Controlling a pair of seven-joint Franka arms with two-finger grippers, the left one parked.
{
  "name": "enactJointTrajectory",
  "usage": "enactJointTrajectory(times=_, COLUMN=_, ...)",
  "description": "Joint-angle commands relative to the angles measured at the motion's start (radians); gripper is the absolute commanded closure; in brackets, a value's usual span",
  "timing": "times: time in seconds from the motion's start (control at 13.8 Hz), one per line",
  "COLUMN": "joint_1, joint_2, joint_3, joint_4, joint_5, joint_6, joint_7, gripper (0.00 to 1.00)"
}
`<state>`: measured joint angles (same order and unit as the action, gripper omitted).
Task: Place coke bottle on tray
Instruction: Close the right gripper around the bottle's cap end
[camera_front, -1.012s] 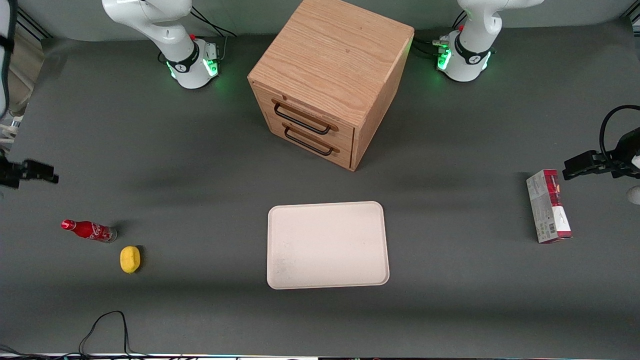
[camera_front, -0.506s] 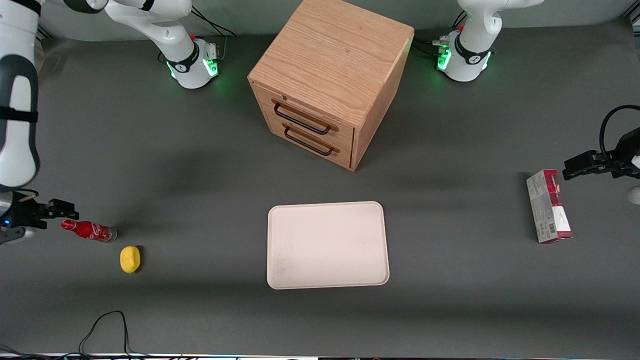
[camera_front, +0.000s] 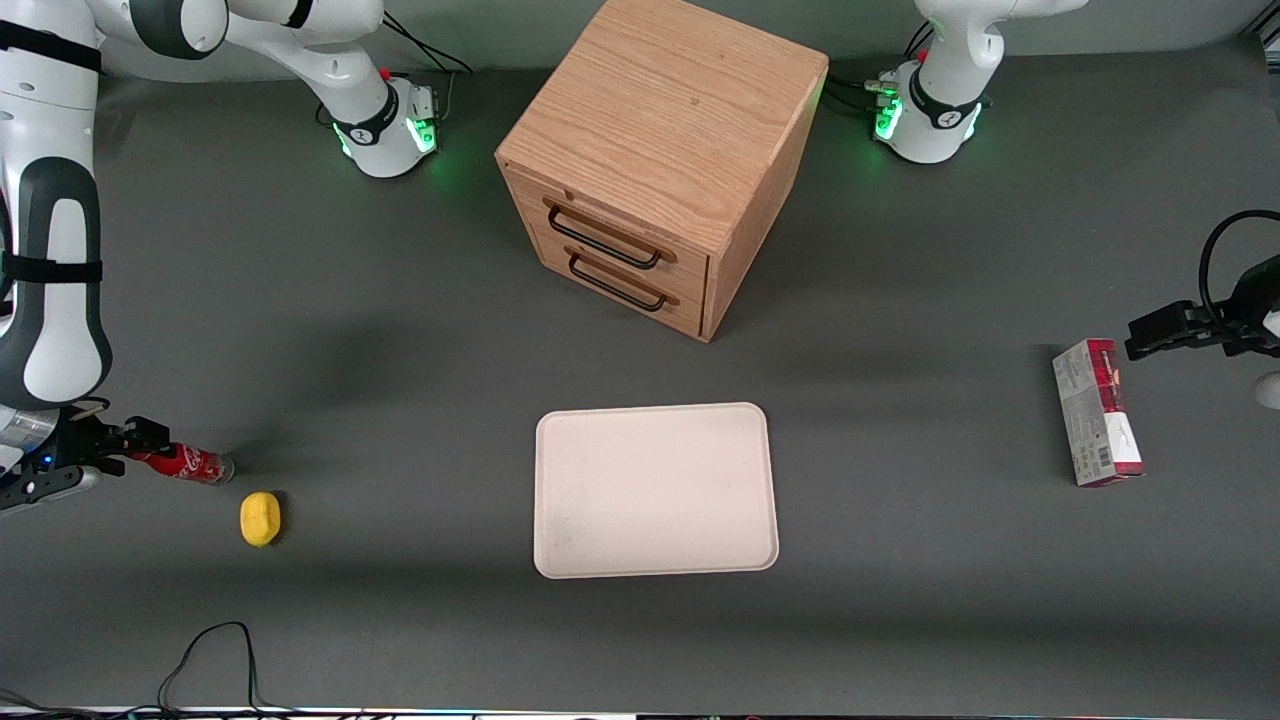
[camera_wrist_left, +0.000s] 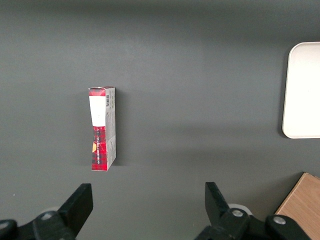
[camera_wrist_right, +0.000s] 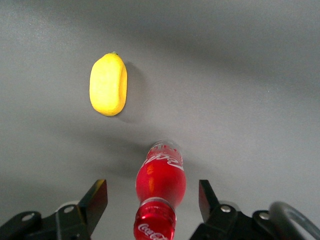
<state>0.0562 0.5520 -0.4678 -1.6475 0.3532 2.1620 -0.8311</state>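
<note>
Dark grey table (camera_front: 400, 620). Large flat cream rectangular tray (camera_front: 656, 490), bare, near table middle, in front of wooden two-drawer cabinet (camera_front: 655, 165). White right arm (camera_front: 50, 250) reaching down at working arm's end. Black two-finger tool (camera_wrist_right: 152, 200) low, spread wide, straddling neck of small slim red coke bottle (camera_wrist_right: 161, 192) lying on table, not touching. Yellow lemon (camera_wrist_right: 108, 84) near bottle.

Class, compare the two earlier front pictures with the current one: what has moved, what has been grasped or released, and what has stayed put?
The gripper has moved nearer the camera and down toward the coke bottle, and its open fingers now straddle the cap end. Nothing has been grasped or released; the bottle lies where it lay. The lemon, tray, drawer cabinet and carton have not moved.
</note>
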Motion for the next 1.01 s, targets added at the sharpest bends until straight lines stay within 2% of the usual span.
enactJointTrajectory(times=0.0, joint_1=0.001, joint_2=-0.004, joint_3=-0.008, joint_4=-0.015, joint_5=0.035, joint_6=0.001, joint_7=-0.039, gripper=0.30)
enactJointTrajectory(times=0.07, joint_1=-0.001, joint_2=-0.004, joint_3=-0.011, joint_4=-0.017, joint_5=0.035, joint_6=0.001, joint_7=-0.039, gripper=0.34)
enactJointTrajectory(times=0.29, joint_1=0.004, joint_2=-0.006, joint_3=-0.025, joint_4=-0.015, joint_5=0.033, joint_6=0.001, joint_7=-0.037, gripper=0.81)
enactJointTrajectory(times=0.43, joint_1=0.008, joint_2=-0.009, joint_3=-0.025, joint_4=-0.011, joint_5=0.033, joint_6=0.001, joint_7=-0.026, gripper=1.00)
enactJointTrajectory(times=0.65, joint_1=0.031, joint_2=-0.026, joint_3=-0.023, joint_4=0.005, joint_5=0.014, joint_6=-0.017, joint_7=0.039, gripper=1.00)
enactJointTrajectory(times=0.8, joint_1=0.060, joint_2=-0.049, joint_3=-0.020, joint_4=0.084, joint_5=-0.070, joint_6=-0.155, joint_7=0.172, gripper=1.00)
enactJointTrajectory(times=0.94, joint_1=0.085, joint_2=-0.067, joint_3=-0.005, joint_4=0.223, joint_5=-0.152, joint_6=-0.354, joint_7=0.317, gripper=1.00)
